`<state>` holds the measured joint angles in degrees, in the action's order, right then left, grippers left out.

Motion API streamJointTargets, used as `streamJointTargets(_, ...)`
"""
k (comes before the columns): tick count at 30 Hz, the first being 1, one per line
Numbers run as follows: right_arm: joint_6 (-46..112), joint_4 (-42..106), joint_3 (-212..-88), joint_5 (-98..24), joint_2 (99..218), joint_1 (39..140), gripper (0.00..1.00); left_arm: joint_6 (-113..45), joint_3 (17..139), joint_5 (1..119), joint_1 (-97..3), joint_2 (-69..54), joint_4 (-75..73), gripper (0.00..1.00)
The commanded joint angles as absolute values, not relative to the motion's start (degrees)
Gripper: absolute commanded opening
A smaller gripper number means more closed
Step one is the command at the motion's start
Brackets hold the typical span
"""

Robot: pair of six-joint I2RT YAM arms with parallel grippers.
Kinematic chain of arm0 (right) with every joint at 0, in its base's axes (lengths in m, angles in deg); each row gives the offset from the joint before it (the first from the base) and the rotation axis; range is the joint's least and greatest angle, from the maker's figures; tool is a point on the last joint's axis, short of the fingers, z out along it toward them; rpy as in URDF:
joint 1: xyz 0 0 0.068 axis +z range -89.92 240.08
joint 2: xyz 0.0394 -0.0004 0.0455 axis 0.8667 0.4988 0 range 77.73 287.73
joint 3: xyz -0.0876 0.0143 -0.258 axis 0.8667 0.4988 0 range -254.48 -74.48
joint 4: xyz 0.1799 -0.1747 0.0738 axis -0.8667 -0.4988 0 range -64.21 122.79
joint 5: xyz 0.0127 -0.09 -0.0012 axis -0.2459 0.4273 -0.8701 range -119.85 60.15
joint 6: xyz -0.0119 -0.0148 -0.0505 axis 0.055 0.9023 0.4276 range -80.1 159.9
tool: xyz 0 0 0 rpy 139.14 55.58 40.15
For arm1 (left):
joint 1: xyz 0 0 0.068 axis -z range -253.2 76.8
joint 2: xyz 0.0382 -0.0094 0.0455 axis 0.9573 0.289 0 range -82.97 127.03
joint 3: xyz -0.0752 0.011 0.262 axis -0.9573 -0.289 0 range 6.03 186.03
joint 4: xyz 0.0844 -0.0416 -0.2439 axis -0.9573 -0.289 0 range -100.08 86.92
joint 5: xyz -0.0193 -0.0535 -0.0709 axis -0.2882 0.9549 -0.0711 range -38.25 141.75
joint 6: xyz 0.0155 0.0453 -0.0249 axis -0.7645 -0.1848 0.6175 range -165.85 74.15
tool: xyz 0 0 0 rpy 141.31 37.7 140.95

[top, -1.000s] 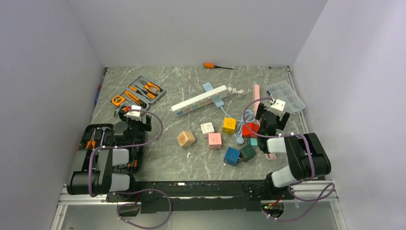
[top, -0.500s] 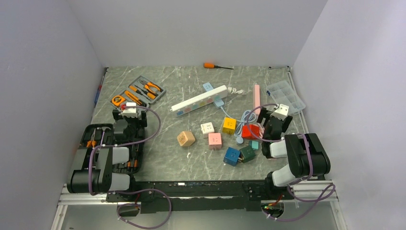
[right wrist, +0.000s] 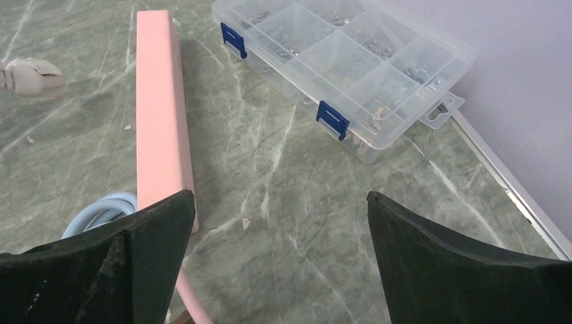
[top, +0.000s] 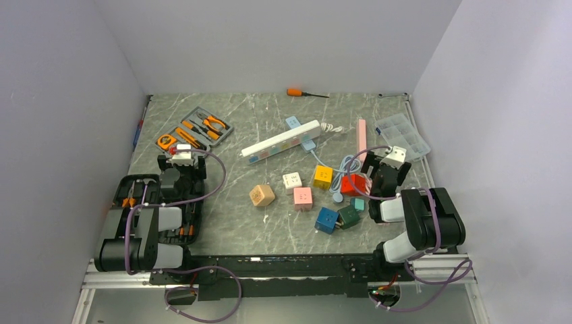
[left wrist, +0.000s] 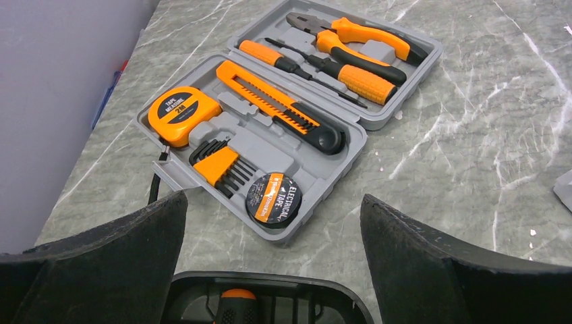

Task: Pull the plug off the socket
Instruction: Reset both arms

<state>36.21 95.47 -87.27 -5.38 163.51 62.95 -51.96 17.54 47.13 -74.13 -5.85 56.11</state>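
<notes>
Approach stage: left claw [left wrist: 270, 209] and right claw [right wrist: 280, 202] spread, empty, well apart from power strip [top: 282, 140]; next move requires reaching its blue plug [top: 308, 143].

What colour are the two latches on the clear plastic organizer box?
Blue; the latches show best in the right wrist view.

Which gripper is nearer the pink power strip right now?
Right. The right gripper hangs open at the near end of the pink power strip. The left gripper is far to its left, open, facing the grey tool case.
</notes>
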Motion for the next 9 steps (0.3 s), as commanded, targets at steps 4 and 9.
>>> streamJointTargets(4,35.2,99.2,-87.8,-6.1,162.9,62.9,1.0,-50.4,19.1,46.4,-74.2,-5.5,57.8,0.99)
streamJointTargets(9,35.2,99.2,-87.7,-6.1,162.9,62.9,1.0,-50.5,19.1,46.4,-74.2,-5.6,57.8,0.99)
